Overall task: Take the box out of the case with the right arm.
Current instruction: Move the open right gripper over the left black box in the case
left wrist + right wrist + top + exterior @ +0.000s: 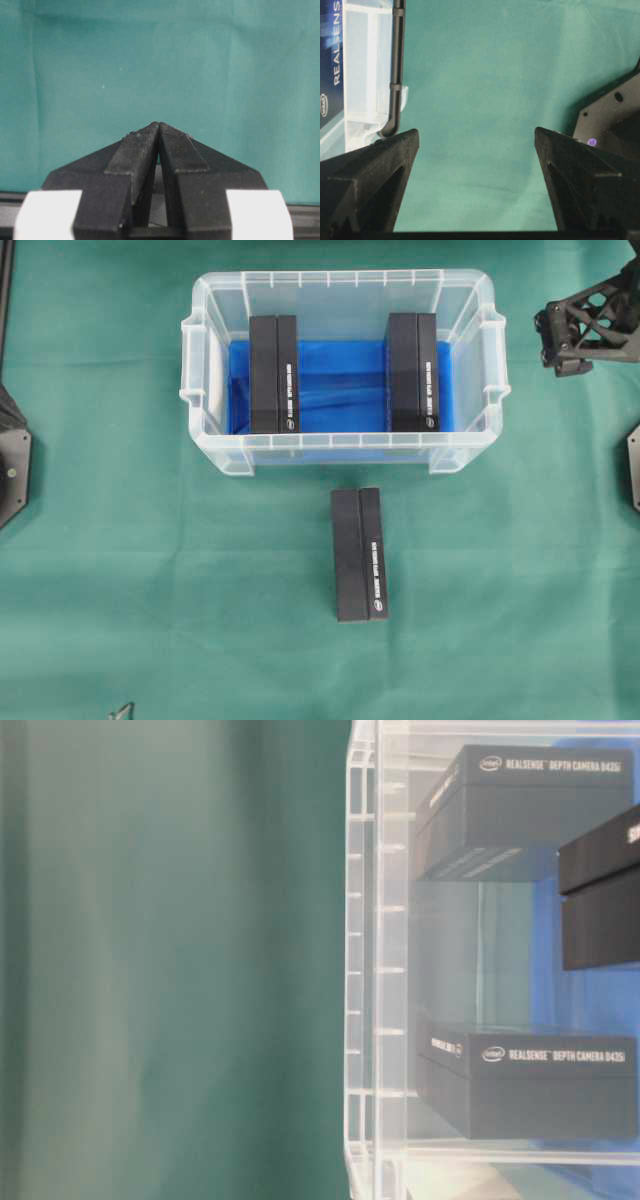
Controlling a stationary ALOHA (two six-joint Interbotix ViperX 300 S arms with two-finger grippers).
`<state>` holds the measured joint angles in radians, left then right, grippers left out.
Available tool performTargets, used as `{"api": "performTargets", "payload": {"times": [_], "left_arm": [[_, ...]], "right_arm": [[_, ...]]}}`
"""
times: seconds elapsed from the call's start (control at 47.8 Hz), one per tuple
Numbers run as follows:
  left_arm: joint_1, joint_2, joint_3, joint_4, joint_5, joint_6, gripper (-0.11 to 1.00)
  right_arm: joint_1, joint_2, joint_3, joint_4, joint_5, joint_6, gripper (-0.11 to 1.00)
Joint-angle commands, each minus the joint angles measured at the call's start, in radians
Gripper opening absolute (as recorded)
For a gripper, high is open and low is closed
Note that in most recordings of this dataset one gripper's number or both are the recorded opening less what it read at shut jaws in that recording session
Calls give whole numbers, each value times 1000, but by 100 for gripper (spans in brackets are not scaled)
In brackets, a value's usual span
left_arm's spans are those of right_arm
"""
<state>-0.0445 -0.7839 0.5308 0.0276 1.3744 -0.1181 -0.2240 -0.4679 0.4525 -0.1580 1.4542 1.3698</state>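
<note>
Beside the case (345, 455), off its right end, my right gripper (476, 137) hangs over green cloth (150, 570), fingers spread wide, holding nothing. Two black boxes stand in the case, one left (274, 373), one right (413, 371). A third box (360, 554) lies on the cloth just before it. My left gripper (159, 125) is pinched closed, empty.

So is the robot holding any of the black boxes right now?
No, nothing is held. The right end effector is open over bare green cloth beside the case, and the left end effector is shut on nothing.
</note>
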Motion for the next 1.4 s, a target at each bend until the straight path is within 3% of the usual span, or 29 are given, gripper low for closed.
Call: {"api": "performTargets", "payload": {"times": [0.0, 0.293, 0.481, 0.69, 0.941, 1.38], "left_arm": [[-3, 5, -25, 3, -5, 2, 2], [-6, 5, -25, 3, -5, 3, 2], [-3, 3, -26, 3, -5, 3, 2], [-6, 3, -26, 3, -5, 3, 2], [-3, -3, -26, 3, -5, 2, 2], [-6, -25, -25, 3, -5, 3, 2]], "right_arm": [[-3, -11, -8, 2, -3, 0, 91], [-3, -3, -17, 3, -6, 5, 91], [-3, 52, -63, 37, -43, 12, 91], [23, 218, -224, 51, -81, 14, 90], [63, 462, -503, 48, -77, 14, 90], [77, 744, -862, 51, -77, -8, 90]]}}
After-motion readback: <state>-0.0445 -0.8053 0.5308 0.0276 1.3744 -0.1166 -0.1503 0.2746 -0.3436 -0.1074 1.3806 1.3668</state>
